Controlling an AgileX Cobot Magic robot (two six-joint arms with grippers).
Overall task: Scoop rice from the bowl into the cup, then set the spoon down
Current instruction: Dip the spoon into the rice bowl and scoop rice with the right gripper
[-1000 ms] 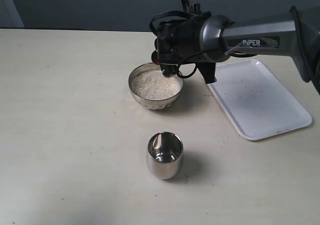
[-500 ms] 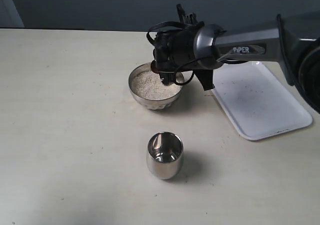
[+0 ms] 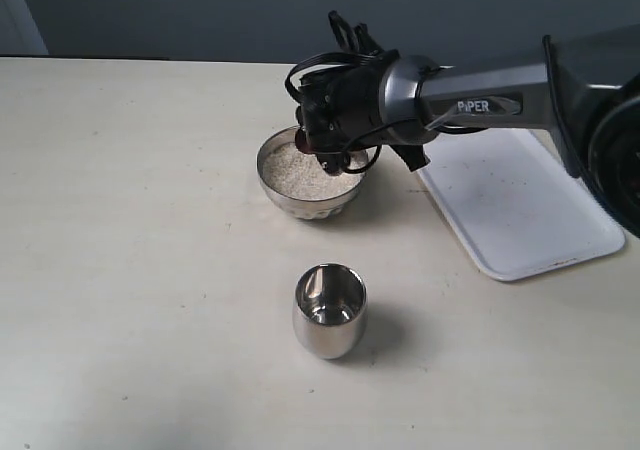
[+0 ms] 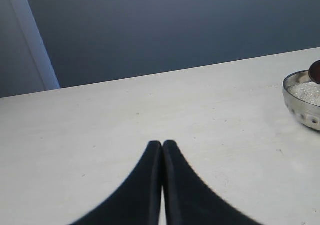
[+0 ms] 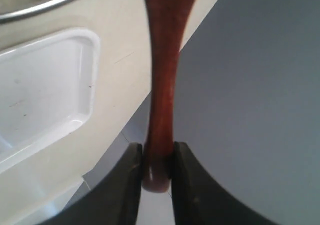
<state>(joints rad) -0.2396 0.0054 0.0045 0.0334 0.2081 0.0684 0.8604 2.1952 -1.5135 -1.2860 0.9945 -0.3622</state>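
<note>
Since the arm [image 3: 480, 95] has been swung a little to the left over the last second, the right gripper [image 5: 157, 156] is now found over the far part of the bowl [image 3: 300, 200] rather than at its far right rim, where it was a moment ago. The spoon [image 5: 162, 85] is clamped by its handle end between the two jaws, and the grip looks unchanged. Its dark head can be made out at the far rim, still above the rice [image 3: 298, 173]. Whether anything has been picked up yet can't be told, since the head is mostly hidden by the gripper.

So the scooping stroke is probably yet to be made, with the spoon still being brought down toward the heap. The bowl looks well filled, so plenty is left to work with.

Nothing has been moved elsewhere. The cup [image 3: 329, 310] is parked upright on the near side of the table [image 3: 130, 250], well apart from the bowl, and no rice can be seen in it. The white tray [image 3: 520, 205] is sitting to the right, untouched. The left gripper [image 4: 162, 152] is kept off to the left with its jaws pressed together on nothing.

What's still needed, going by this: the spoon dipped into the rice, lifted level, carried toward the cup, tipped in, then put down.
</note>
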